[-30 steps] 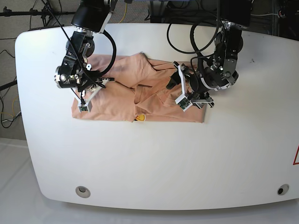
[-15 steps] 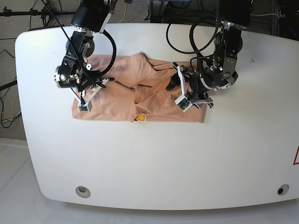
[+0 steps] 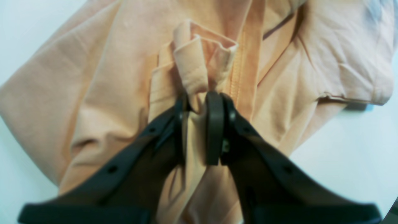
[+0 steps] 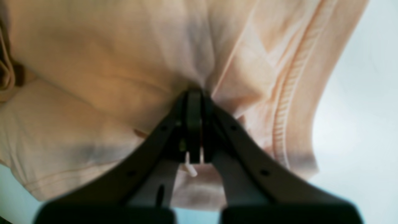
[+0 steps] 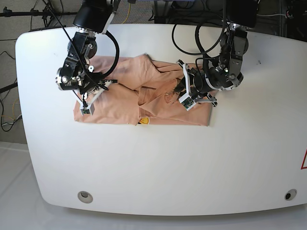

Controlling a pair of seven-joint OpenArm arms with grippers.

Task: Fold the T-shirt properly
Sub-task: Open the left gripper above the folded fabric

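The peach T-shirt [image 5: 122, 103] lies crumpled across the white table, with its yellow-and-black mark [image 5: 143, 121] at the front edge. My left gripper [image 5: 178, 89], on the base view's right, is shut on a raised fold of the T-shirt [image 3: 192, 71] near a stitched seam; the pinched cloth stands up between the fingers [image 3: 214, 130]. My right gripper [image 5: 98, 86], on the base view's left, is shut on the T-shirt [image 4: 124, 62] near a ribbed hem, and the cloth puckers at its tips [image 4: 194, 93].
The white table [image 5: 168, 163] reaches well beyond the shirt at the front and right. Two round inserts sit near the front corners [image 5: 85, 195] [image 5: 289, 194]. Black cables [image 5: 192, 43] hang from the arms at the back edge.
My left gripper has closed on the fold of the shirt, pinching it up between the fingers. My right arm has stayed put.
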